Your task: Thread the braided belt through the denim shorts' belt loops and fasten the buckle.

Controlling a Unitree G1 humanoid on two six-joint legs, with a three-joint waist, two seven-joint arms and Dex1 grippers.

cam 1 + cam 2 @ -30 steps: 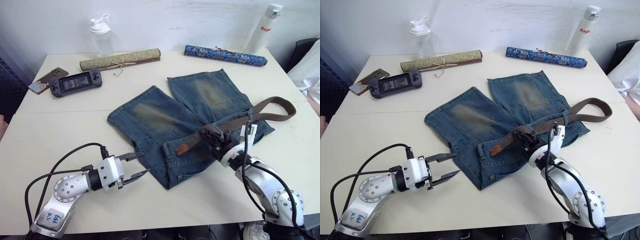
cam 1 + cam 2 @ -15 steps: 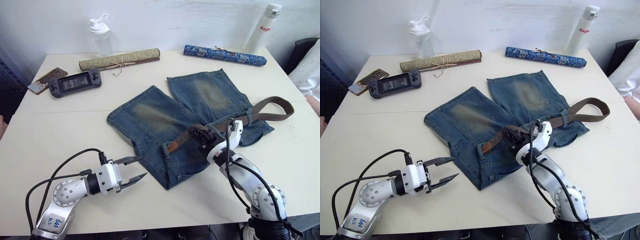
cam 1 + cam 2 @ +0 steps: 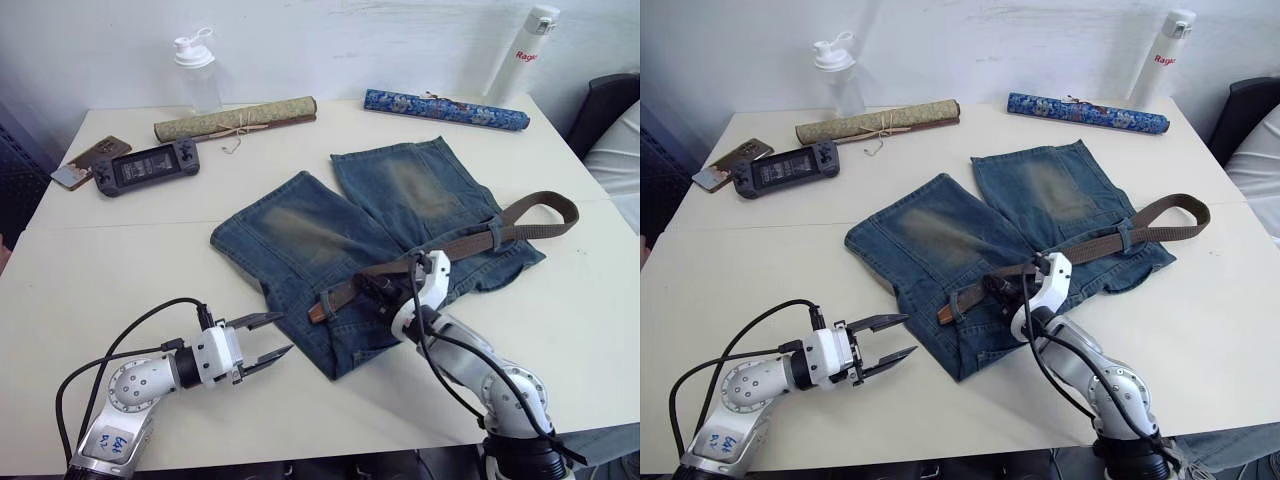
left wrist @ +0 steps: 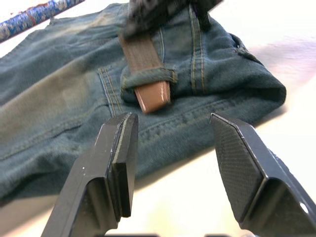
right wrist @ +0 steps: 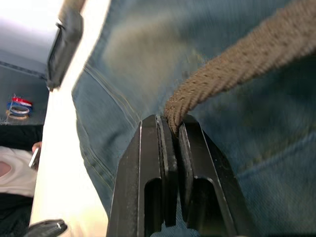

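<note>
My right claw (image 5: 170,129) is clamped on the braided belt (image 5: 232,74), fingers pinched on the strap a little behind its tan tip. That tip pokes out of one of the belt loops (image 4: 148,79) on the waistband of the denim shorts (image 3: 300,235), which lie flat mid-bench. The rest of the strap trails away to my right over the waistband and curls off the denim onto the bench (image 3: 120,260). I cannot make out the buckle. My left claw (image 3: 262,340) hangs with fingers apart, just off the shorts' near edge, facing the tip.

Risks, as I judge them: the hold is narrow and on the strap's edge, so a twist could slip it. Pushing may bunch the denim and pull the tip back out of the loop. The left claw could pinch the loop or waistband along with the tip.

Writing: white bottle (image 3: 527,45) at the far right corner, red letters reading "Rage", the rest cut off. Left arm carries a white sticker (image 3: 105,436), handwriting unreadable.
</note>
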